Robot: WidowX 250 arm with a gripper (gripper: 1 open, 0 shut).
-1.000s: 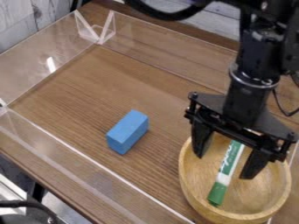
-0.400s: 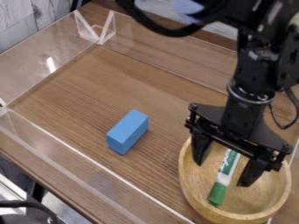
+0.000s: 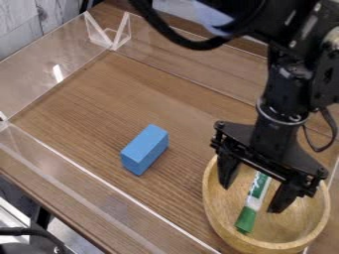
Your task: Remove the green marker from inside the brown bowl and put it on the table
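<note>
Green marker (image 3: 249, 206) in brown bowl (image 3: 219, 220), its lettering too small to read

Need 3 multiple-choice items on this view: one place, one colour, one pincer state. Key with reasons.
1. Where is the marker?
A) On the bare tabletop
B) Inside the bowl
C) On the blue block

2. What colour is the marker's cap?
A) Red
B) Black
C) Green

3. How is the pincer?
A) Open, fingers apart
B) Shut on the marker
C) Shut on the bowl's rim

Key:
1 B: the marker lies within the wooden bowl, away from the block.
2 C: the cap at its near end is green.
3 A: the two fingers of the pincer stand apart, one on each side of the marker.
</note>
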